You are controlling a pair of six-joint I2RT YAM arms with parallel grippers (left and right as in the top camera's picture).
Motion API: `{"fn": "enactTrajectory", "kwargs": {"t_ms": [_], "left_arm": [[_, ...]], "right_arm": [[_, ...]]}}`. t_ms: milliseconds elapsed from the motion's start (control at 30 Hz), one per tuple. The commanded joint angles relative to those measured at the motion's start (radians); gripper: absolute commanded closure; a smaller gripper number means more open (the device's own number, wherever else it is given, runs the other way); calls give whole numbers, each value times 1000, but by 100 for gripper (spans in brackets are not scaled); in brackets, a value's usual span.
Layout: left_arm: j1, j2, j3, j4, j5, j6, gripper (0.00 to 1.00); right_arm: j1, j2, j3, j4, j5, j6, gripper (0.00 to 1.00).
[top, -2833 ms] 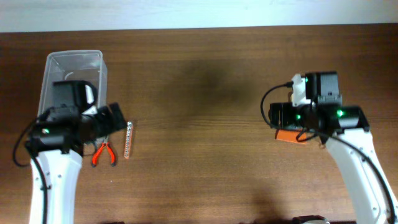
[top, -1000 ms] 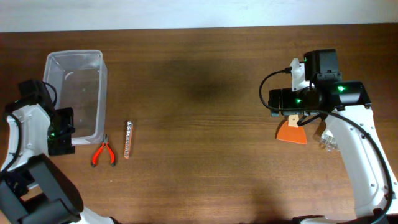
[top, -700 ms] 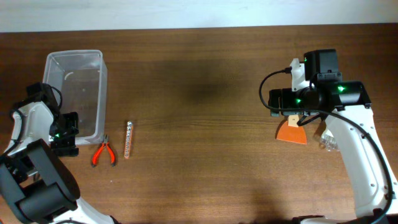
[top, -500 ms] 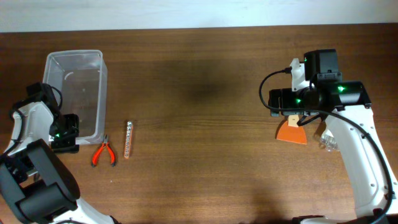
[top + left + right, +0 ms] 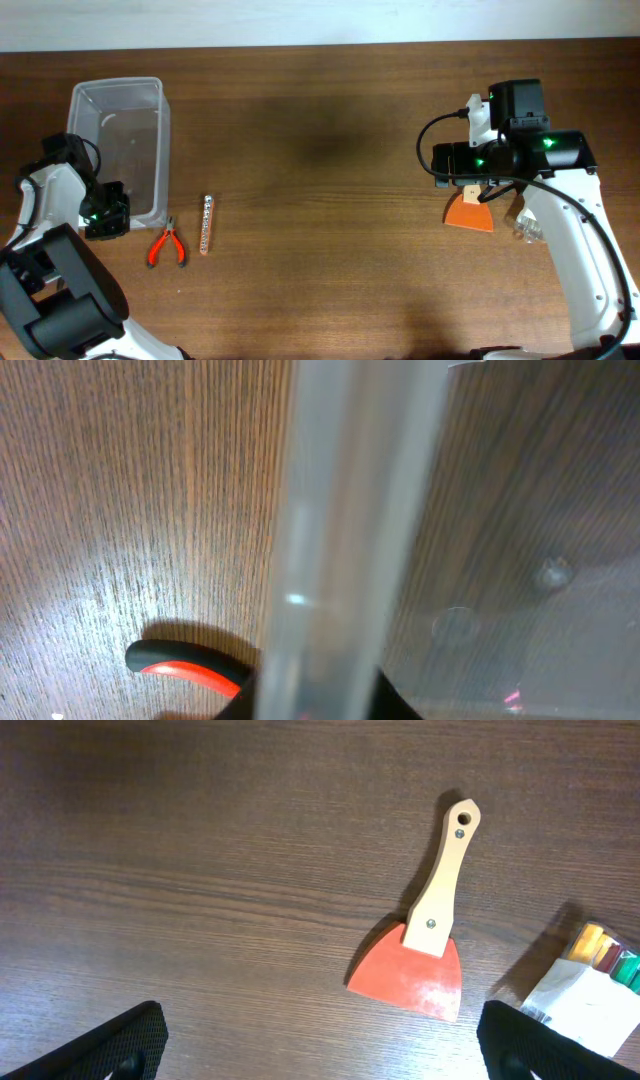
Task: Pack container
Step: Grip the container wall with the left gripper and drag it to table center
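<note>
The left gripper (image 5: 105,213) sat at the near end of the container (image 5: 118,84), whose wall ran between its jaws in the wrist view. They looked clamped on it, probably to steady or shift the tub. The container stood by the desk's far left corner and seemed empty (only glints showed inside). Red pliers (image 5: 167,246) and a perforated strip (image 5: 205,224) lay just beside it, unpacked. The right gripper (image 5: 320,1025) hung spread wide above the orange scraper (image 5: 425,955) near the right edge, likely poised to take it.
</note>
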Motion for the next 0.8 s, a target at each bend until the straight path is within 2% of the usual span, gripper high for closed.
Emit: {"fn": "enactTrajectory", "kwargs": {"t_ms": [0, 133, 167, 200, 467, 767], "left_arm": [[5, 2, -7, -2, 27, -3, 84], [5, 2, -7, 1, 86, -3, 86], [5, 2, -7, 1, 94, -3, 89], [5, 2, -7, 1, 105, -3, 98], [5, 1, -7, 1, 161, 0, 98], [-4, -49, 101, 11, 157, 227, 98]], "right_arm": [[11, 4, 23, -3, 13, -6, 1], [11, 4, 23, -3, 13, -7, 1], [11, 4, 23, -3, 13, -7, 1], [11, 4, 23, -3, 13, -7, 1], [11, 4, 23, -3, 13, -7, 1], [10, 1, 23, -3, 50, -6, 1]]}}
